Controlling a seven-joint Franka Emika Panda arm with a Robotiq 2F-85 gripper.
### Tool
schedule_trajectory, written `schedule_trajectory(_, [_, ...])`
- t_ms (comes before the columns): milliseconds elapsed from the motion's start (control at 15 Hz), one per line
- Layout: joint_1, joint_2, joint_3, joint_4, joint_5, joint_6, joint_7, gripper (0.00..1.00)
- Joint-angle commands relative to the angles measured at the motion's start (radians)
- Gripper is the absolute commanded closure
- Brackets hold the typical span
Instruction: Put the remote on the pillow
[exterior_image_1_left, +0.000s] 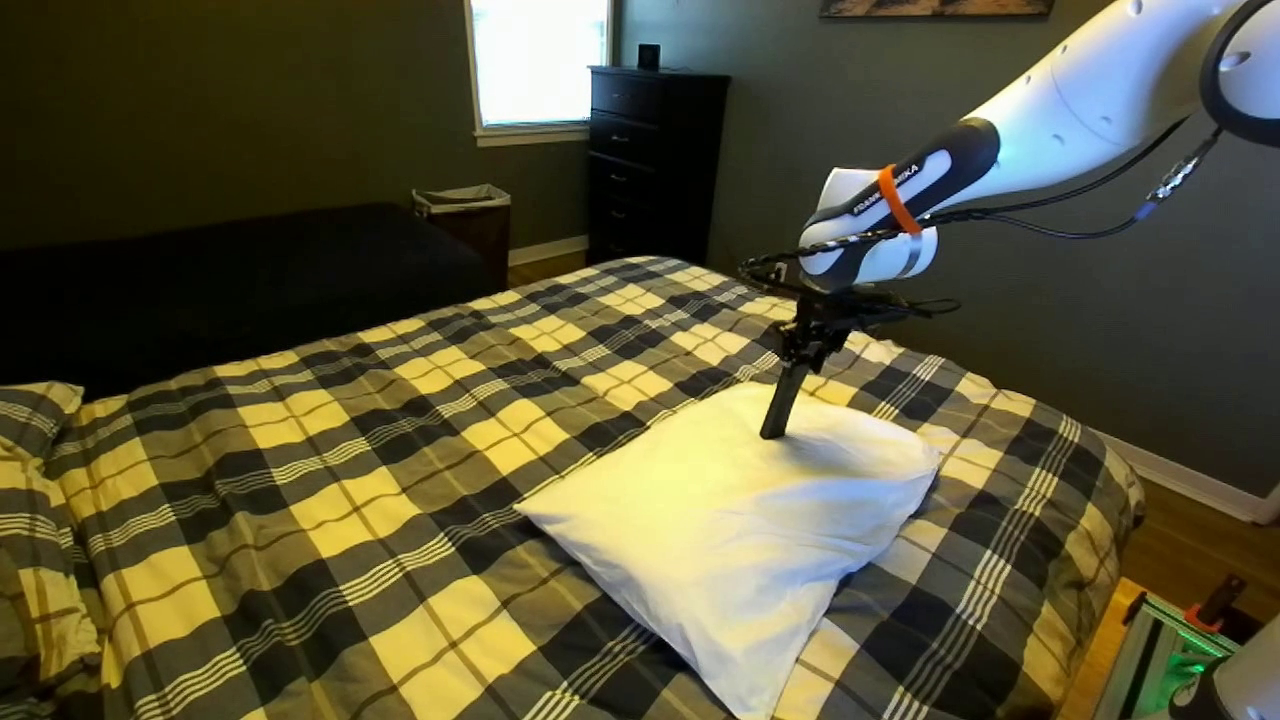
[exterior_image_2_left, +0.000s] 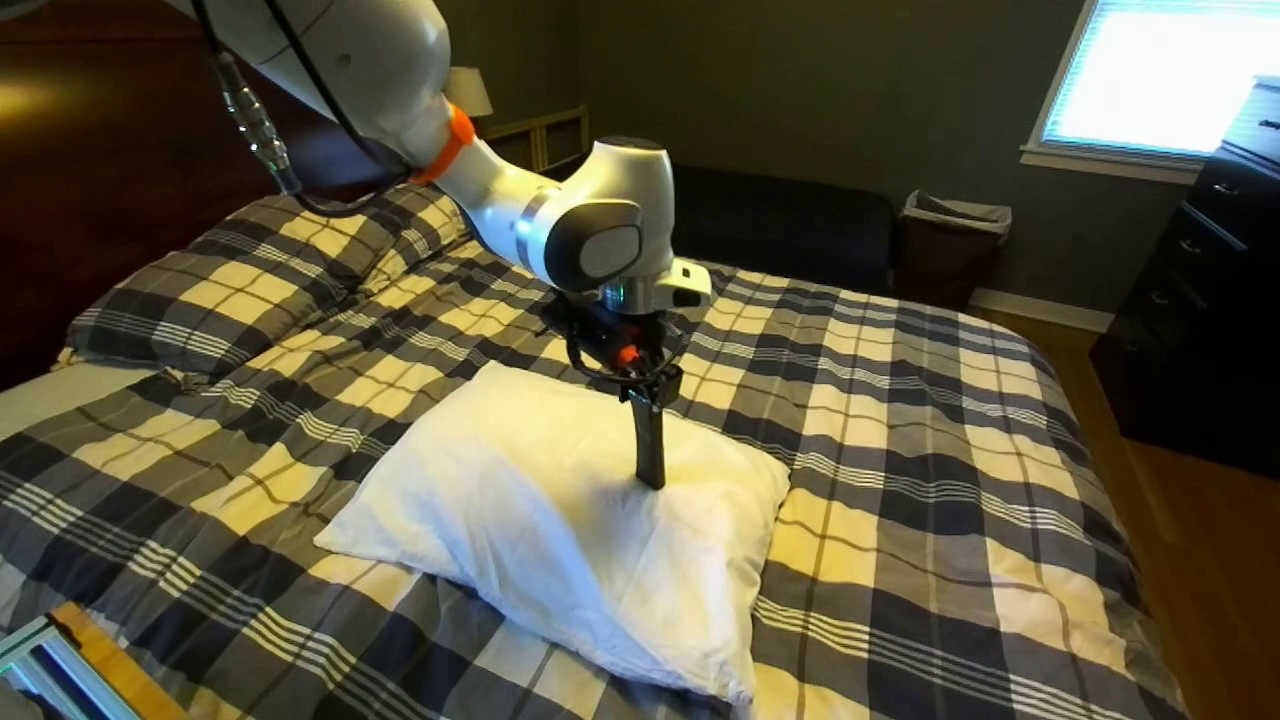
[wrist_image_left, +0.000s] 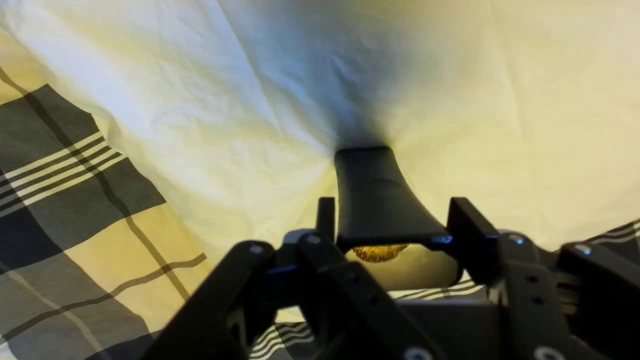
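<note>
Black gripper (wrist_image_left: 392, 217) pinching the slim black remote (wrist_image_left: 372, 192) between its two fingers (wrist_image_left: 326, 216), one on each side, as the wrist view shows; the remote stands on end, tilted a little, its lower tip touching the large white pillow (exterior_image_1_left: 650, 530); the cloth dips around that tip, with soft creases spreading outward from it; in both exterior views the tip meets the white pillow well inside its outline, with the gripper above, pointing down from a white robot arm (exterior_image_1_left: 1080, 110) that wears an orange band (exterior_image_1_left: 898, 200); the white pillow lies puffy and aslant on plaid bedding (exterior_image_1_left: 300, 480) in dark grey, navy and creamy yellow; in an exterior view, plaid pillows (exterior_image_2_left: 270, 260) lie beside a dark wooden headboard (exterior_image_2_left: 80, 180), well apart from the white one, and a pale lampshade (exterior_image_2_left: 468, 92) shows behind the arm; farther back, in both exterior views, are a bright window (exterior_image_1_left: 540, 60), a black chest of drawers (exterior_image_1_left: 655, 170), a lined brown hamper (exterior_image_2_left: 945, 255) and a long black form (exterior_image_1_left: 250, 280), too dark to identify, near dark grey-green walls (exterior_image_1_left: 250, 100).
</note>
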Motion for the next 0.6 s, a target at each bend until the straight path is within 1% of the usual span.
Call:
schedule_trajectory(0, [-0.007,-0.017,0.014,-0.031,-0.019,-0.058,-0.068,0.67])
schedule_trajectory(267, [-0.001,-0.01,0.004,-0.011,-0.062,-0.194,-0.1,0.67])
schedule_trajectory(533, [0.005,0.0,-0.007,0.021,-0.118,-0.343,-0.079,0.67])
